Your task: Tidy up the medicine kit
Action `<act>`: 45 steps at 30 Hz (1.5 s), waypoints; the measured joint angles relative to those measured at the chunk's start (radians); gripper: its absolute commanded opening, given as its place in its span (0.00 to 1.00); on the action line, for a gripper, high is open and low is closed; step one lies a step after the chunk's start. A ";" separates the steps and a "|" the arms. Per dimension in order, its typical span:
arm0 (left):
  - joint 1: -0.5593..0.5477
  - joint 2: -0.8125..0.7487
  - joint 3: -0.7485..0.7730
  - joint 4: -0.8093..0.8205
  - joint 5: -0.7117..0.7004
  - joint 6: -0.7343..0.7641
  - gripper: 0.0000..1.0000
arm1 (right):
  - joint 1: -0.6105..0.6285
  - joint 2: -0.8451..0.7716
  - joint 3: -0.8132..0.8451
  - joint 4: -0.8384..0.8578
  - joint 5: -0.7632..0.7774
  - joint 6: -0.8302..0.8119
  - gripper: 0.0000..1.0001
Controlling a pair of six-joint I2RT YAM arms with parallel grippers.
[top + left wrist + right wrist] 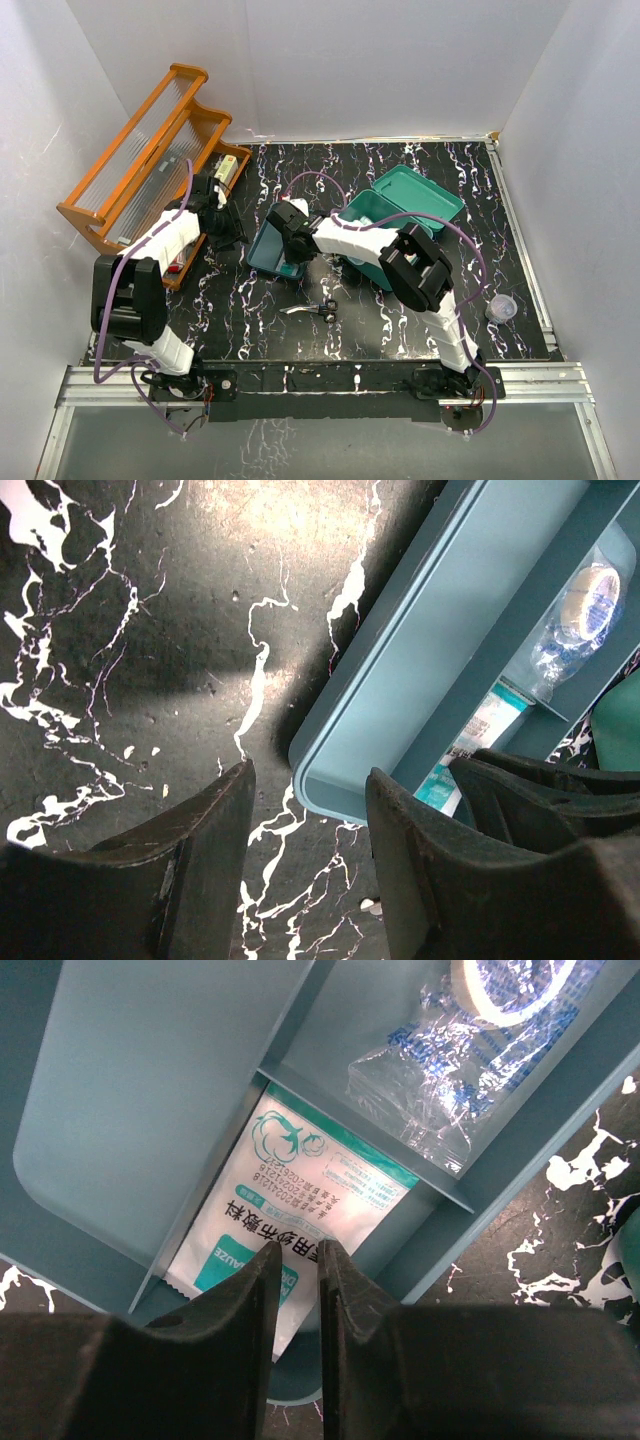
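The teal medicine kit (415,195) stands open right of centre. Its lighter teal divided tray (262,252) lies on the table to its left. The tray holds a white and teal gauze packet (290,1185) and a bagged tape roll (470,1030). My right gripper (298,1252) hangs just above the gauze packet, jaws a narrow gap apart with nothing between them. My left gripper (305,810) is open and empty, low over the table beside the tray's corner (330,790). The gauze packet (470,745) and tape roll (580,600) also show in the left wrist view.
An orange wooden rack (140,160) stands at the back left, holding a small box (228,168) and a red item (176,264). A small metal tool (318,308) lies on the table in front of the tray. A small clear cup (502,307) sits near the right edge.
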 measured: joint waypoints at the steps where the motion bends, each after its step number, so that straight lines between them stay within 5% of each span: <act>1: 0.000 0.009 0.005 0.000 0.002 0.003 0.48 | -0.002 0.005 0.000 -0.002 -0.004 -0.003 0.19; 13: 0.000 0.094 0.051 -0.008 0.029 0.029 0.55 | 0.000 -0.051 -0.007 -0.015 -0.005 -0.037 0.42; 22: 0.000 0.093 0.068 -0.005 0.032 0.030 0.59 | 0.031 -0.388 -0.290 0.116 -0.011 -0.139 0.60; 29: 0.000 0.067 0.068 0.004 0.023 0.034 0.62 | 0.106 -0.477 -0.465 0.133 -0.008 -0.193 0.70; 37: 0.000 0.055 0.068 -0.003 0.005 0.047 0.62 | 0.118 -0.478 -0.518 0.125 -0.010 -0.220 0.69; 45: 0.000 0.011 0.068 0.009 -0.004 0.037 0.63 | 0.117 -0.478 -0.518 0.127 -0.048 -0.328 0.41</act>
